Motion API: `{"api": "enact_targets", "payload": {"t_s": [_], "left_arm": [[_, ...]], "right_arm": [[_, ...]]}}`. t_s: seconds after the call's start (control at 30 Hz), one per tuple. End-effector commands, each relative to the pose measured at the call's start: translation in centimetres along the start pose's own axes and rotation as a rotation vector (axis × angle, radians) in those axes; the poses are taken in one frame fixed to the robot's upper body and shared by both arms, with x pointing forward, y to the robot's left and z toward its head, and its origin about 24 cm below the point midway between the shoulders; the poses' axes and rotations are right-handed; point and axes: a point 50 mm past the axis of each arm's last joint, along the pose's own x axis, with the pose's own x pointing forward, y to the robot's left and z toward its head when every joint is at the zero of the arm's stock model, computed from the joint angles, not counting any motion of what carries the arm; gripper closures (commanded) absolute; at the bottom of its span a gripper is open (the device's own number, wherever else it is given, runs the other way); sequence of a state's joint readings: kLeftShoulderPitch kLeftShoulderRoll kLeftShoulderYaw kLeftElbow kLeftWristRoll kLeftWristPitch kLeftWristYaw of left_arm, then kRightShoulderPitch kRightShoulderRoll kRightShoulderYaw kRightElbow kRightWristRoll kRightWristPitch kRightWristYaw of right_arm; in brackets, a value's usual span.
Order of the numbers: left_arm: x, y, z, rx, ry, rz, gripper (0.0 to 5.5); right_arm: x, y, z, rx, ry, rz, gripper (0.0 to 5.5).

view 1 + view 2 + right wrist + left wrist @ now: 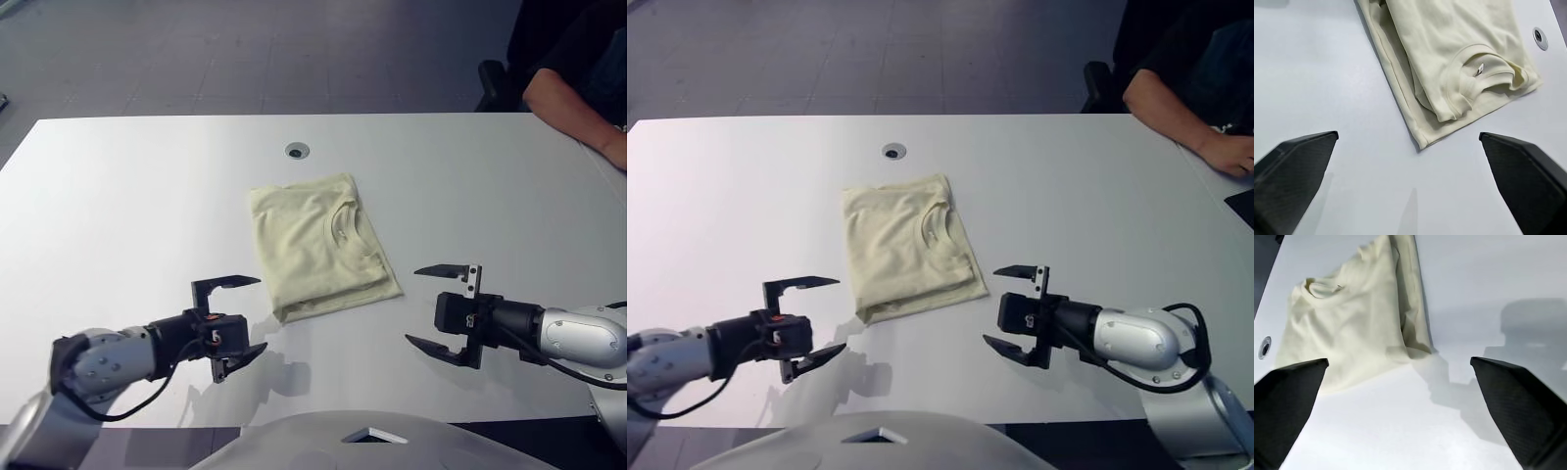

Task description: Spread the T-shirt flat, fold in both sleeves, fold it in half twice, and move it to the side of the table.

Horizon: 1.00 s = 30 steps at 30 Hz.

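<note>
The left jaws hang over the near left of the white surface (118, 196), spread wide and holding nothing, near the T-shirt (318, 245). This pale yellow shirt lies folded into 1 compact rectangle at mid-surface, collar on top, just nearer than a round grommet (297, 150). The right jaws gape wide and empty near its near right corner.

1. The shirt (318, 245) lies mid-table (118, 196), with wide bare tabletop to its left and right.
2. Left gripper (259, 314) and right gripper (411, 305), both spread, flank its near end, with bare surface between each and the cloth.
3. A grommet (297, 150) sits just beyond the shirt.
4. A person's arm (578, 113) crosses the far right corner.
</note>
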State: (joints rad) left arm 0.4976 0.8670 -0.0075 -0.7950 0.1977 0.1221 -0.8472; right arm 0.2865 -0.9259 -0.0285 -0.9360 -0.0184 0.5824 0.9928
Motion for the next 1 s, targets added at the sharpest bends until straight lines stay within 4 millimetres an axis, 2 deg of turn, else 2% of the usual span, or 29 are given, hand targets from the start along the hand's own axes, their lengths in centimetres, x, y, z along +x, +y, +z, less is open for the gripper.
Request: {"api": "enact_targets", "payload": {"t_s": [0.03, 0.1, 0.17, 0.3, 0.4, 0.53, 0.67, 0.77, 1.0], "left_arm": [[1.9, -2.4, -0.2, -0.03, 0.03, -0.011, 0.1], [2.8, -2.9, -0.5, -0.022, 0.052, 0.003, 0.1], [3.7, -3.0, -0.8, -0.006, 0.087, 0.034, 0.4], [4.9, -2.7, -1.7, 0.102, 0.18, 0.092, 1.2], [5.4, -3.3, -2.2, 0.131, 0.244, 0.081, 1.69], [6.3, -3.3, -1.5, 0.12, 0.229, 0.069, 2.44], [6.7, -3.4, -1.2, 0.121, 0.214, 0.034, 3.19], [6.7, -3.4, -1.3, 0.123, 0.215, 0.021, 3.74], [6.9, -3.7, -1.5, 0.11, 0.205, -0.017, 4.9]], "right_arm": [[0.3, -0.7, 0.1, -0.031, 0.004, 0.011, 0.14], [0.4, -1.1, 0.1, -0.046, 0.001, 0.015, 0.14], [0.6, -1.7, 0.1, -0.068, -0.002, 0.017, 0.1], [0.9, -2.5, 0.1, -0.089, -0.006, 0.021, 0.1], [1.2, -2.6, 0.0, -0.105, -0.012, 0.04, 0.1], [1.8, -2.0, -0.3, -0.117, -0.01, 0.062, 0.1], [2.7, -1.4, -0.8, -0.188, 0.012, 0.065, 0.1], [3.3, -1.3, -2.0, -0.287, 0.067, 0.05, 0.1], [4.5, -1.3, -3.3, -0.401, 0.072, 0.025, 0.1]]}}
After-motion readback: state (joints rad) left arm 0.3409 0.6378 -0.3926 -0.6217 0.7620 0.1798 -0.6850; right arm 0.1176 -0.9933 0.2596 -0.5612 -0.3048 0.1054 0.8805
